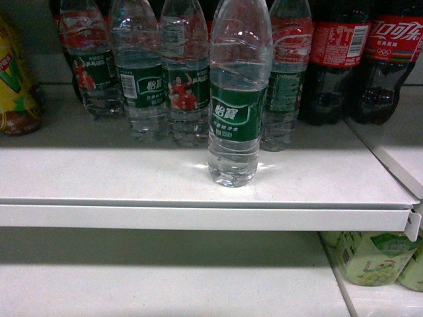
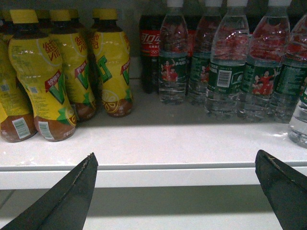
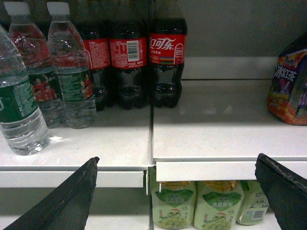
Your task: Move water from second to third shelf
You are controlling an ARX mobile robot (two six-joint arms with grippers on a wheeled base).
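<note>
Here: water (image 1: pixel 232 99) bottle full, upright | left claw (image 2: pixel 177 191) apart | right claw (image 3: pixel 177 191) apart

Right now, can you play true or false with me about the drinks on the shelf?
1. One water bottle stands in front of the other water bottles. True.
2. The left tool is holding a bottle. False: its two fingers are spread wide with nothing between them.
3. The cola bottles are on the right of the water in the head view. True.
4. The yellow bottles are lying on their sides. False: they stand upright.
5. The right tool is squeezed shut. False: it is open, in front of the shelf edge.
</note>
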